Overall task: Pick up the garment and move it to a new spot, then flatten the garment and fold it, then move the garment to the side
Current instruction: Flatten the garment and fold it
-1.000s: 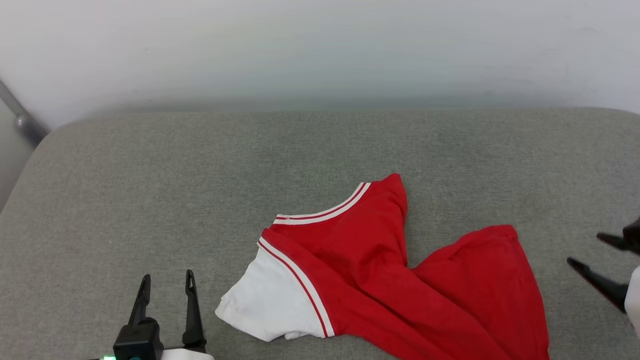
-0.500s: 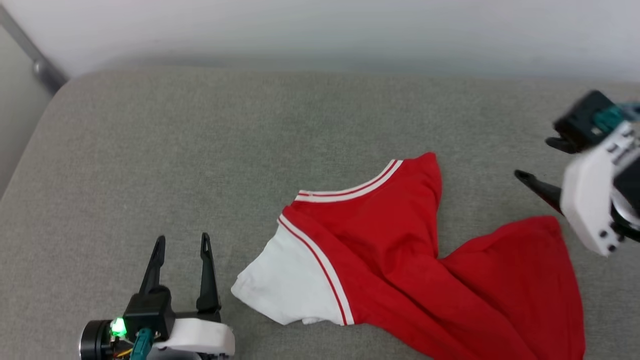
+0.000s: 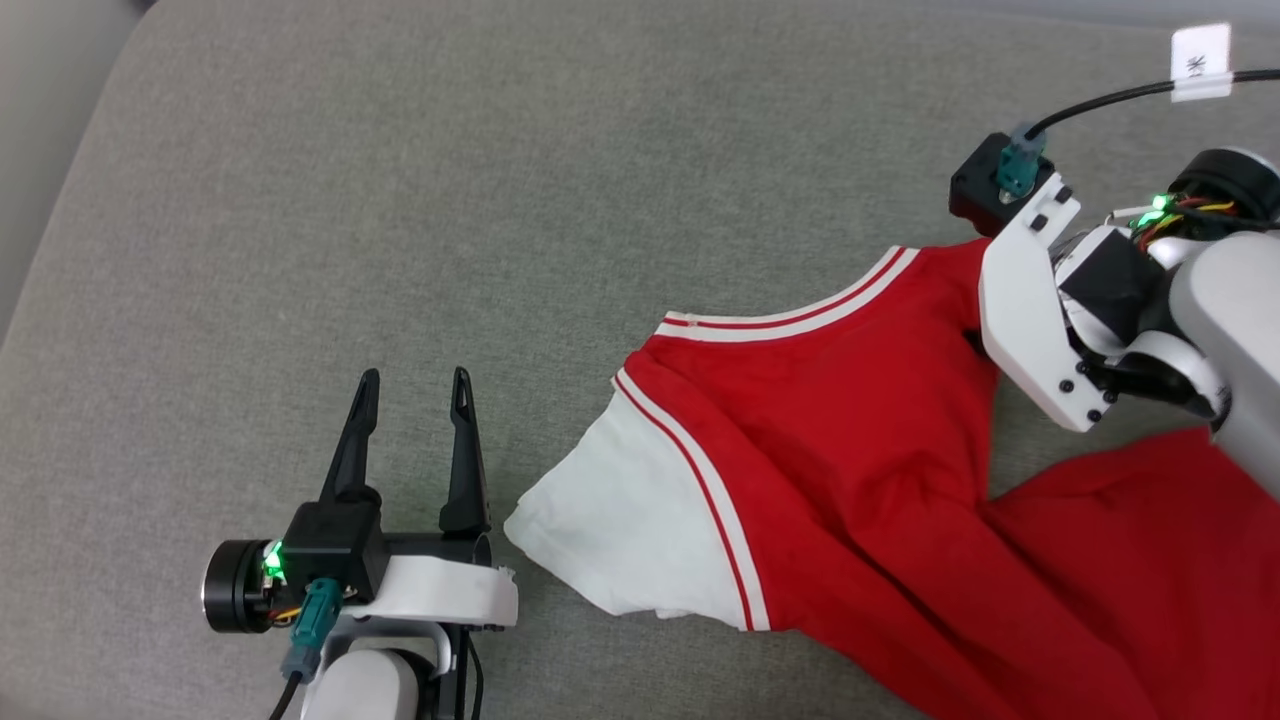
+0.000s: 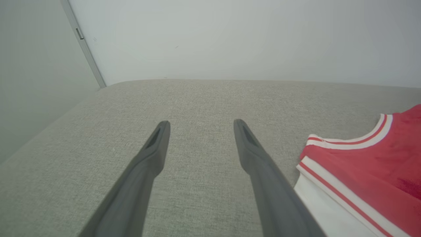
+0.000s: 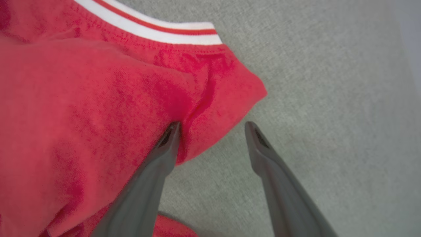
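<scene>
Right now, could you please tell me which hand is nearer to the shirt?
Right. The right hand straddles a red corner of the shirt; the left hand is beside the white sleeve, not touching.

I've got the jersey T-shirt [image 3: 860, 430] lying on the cushion [image 3: 500, 200], with its collar [image 3: 790, 315] on the far side. My left gripper [image 3: 415, 374] is just left of its sleeve [image 3: 620, 530], not touching. My right gripper [image 5: 213, 125] straddles the jersey's far right corner, one finger over cloth, the other over cushion. The wall [image 4: 230, 39] stands behind the jersey.
</scene>
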Robot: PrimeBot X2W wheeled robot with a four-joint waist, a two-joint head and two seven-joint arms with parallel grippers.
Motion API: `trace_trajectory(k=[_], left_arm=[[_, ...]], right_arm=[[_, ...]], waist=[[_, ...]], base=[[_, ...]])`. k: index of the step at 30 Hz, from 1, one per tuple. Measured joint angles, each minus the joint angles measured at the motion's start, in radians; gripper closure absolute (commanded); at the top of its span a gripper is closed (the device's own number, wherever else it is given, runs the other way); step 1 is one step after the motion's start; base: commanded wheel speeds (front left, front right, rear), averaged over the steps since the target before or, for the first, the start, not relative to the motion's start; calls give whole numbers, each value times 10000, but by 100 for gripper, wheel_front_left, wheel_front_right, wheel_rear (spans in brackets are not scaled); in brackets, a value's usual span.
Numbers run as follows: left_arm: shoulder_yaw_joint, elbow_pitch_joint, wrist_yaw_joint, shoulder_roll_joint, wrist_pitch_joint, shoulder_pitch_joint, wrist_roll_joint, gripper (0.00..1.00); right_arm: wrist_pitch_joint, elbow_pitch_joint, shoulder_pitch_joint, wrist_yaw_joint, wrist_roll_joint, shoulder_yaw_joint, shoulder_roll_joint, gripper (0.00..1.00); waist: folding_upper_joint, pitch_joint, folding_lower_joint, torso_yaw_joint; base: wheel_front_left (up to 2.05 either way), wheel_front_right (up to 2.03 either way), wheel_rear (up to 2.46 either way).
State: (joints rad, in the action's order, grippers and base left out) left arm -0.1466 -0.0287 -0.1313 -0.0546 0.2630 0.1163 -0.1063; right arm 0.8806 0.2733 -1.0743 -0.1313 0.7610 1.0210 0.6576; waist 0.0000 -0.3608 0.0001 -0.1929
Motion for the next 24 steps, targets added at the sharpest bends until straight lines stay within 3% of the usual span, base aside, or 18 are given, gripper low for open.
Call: trace_trajectory(k=[4, 10, 11, 12, 17, 24], left_arm=[[-138, -92, -10, 23, -2, 268, -121, 0], [-136, -194, -98, 29, 0, 331, -247, 0], [-128, -234, -98, 31, -2, 330, -263, 0], [-119, -263, -98, 33, 0, 330, -268, 0], [-50, -357, -96, 35, 0, 289, -267, 0], [265, -387, -107, 33, -2, -355, -199, 0]], right_arm=[[-278, 779, -105, 4, 451, 938, -203, 0], [-897, 857, -483, 23, 629, 1941, -163, 0], [-1057, 892, -513, 21, 610, 2050, -169, 67], [-1220, 924, -540, 21, 594, 2138, -178, 100], [-2173, 1112, -561, -2, 619, 2451, -159, 100], [-3423, 232, -916, 0, 662, 2514, 1057, 100]], waist=[[0, -479, 0, -371], [0, -578, 0, -469], [0, -543, -1, -446], [0, -498, 0, -421], [0, -121, 0, -272], [0, 684, 0, 85]], base=[[0, 0, 0], [0, 0, 0], [0, 0, 0], [0, 0, 0], [0, 0, 0], [0, 0, 0]])
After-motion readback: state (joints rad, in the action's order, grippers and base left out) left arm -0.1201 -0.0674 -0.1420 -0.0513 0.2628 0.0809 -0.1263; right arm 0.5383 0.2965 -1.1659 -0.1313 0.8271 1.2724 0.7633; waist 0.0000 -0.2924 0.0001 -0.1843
